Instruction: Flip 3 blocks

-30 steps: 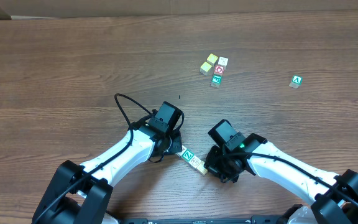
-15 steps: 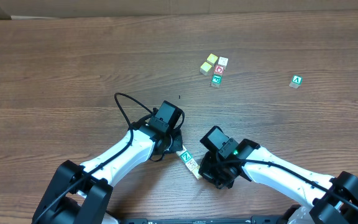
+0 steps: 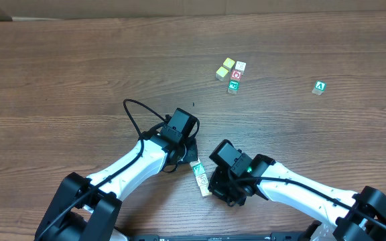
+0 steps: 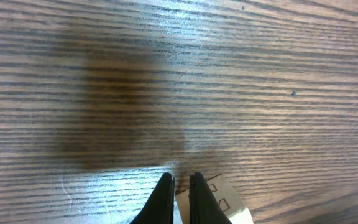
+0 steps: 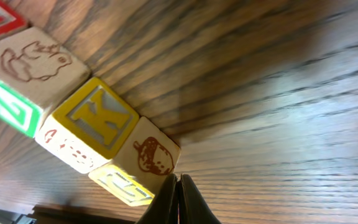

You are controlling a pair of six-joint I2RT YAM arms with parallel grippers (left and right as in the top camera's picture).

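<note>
A short row of blocks (image 3: 200, 178) lies end to end on the wood table between my two grippers. In the right wrist view I see an acorn block (image 5: 154, 152), a yellow K block (image 5: 95, 115) and an animal-print block (image 5: 33, 62) with a green side. My right gripper (image 5: 179, 196) is shut, its tips pressed against the acorn block's lower corner. In the overhead view my right gripper (image 3: 214, 189) sits at the row's near end. My left gripper (image 3: 187, 150) is at the far end. It is shut (image 4: 181, 190) and empty, with a pale block face (image 4: 225, 200) just behind its fingers.
A cluster of cubes (image 3: 232, 73), two of them yellow-topped, sits at the back, right of centre. A lone green A cube (image 3: 319, 87) lies far right. The left arm's black cable (image 3: 131, 114) loops over the table.
My right gripper has moved left and pushed the near end of the row. The row has swung from a diagonal to nearly straight toward me. The left arm has stayed put.
</note>
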